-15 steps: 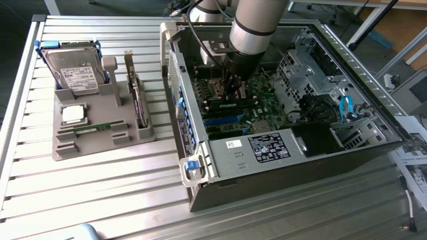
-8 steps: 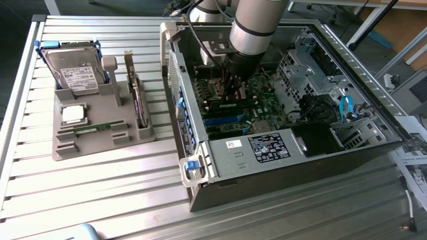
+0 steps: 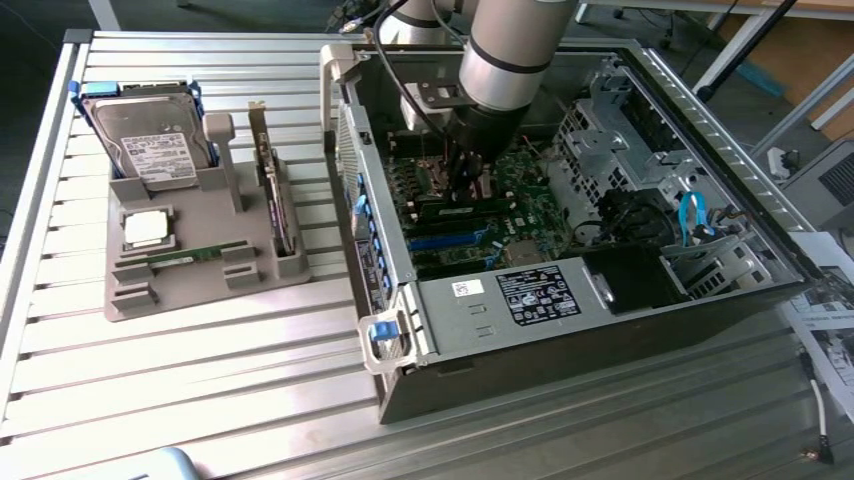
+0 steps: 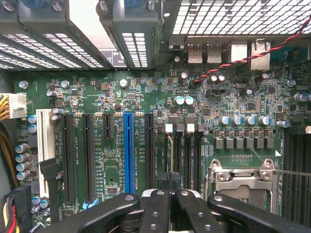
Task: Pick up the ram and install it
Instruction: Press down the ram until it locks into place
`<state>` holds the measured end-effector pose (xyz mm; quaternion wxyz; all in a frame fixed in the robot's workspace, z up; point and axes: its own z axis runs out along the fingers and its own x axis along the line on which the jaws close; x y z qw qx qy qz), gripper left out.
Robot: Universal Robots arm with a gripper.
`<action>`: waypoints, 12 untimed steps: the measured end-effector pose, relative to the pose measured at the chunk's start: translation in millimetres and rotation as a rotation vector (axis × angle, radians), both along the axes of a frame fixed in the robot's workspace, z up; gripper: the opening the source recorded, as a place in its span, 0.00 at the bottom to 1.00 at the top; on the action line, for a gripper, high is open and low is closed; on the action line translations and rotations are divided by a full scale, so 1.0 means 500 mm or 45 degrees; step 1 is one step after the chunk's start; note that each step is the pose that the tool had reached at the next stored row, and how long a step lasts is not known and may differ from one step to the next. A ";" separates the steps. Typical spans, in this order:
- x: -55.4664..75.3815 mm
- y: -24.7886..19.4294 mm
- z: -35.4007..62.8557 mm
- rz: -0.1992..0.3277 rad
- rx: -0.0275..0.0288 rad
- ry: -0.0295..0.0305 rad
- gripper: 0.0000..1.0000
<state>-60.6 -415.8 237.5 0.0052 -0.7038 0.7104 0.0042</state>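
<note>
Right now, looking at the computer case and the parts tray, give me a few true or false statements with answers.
1. The pincer is inside the open computer case, over the motherboard. True.
2. The hard drive lies inside the case. False: it stands in the grey tray on the exterior view's left.
3. A ram stick lies in the tray. True.
4. The pincer is wide open. False: it is shut.
5. The motherboard has one blue slot. True.

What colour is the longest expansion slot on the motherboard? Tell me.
Blue: the longest expansion slot stands out among black neighbours on the green motherboard. Clearest in the wrist view.
</note>
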 end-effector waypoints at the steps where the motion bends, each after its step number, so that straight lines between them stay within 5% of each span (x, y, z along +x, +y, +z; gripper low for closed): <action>1: 0.000 0.0000 0.000 0.000 0.0001 0.0000 0.11; 12: 0.000 -0.0037 -0.002 0.000 -0.0001 0.0000 0.11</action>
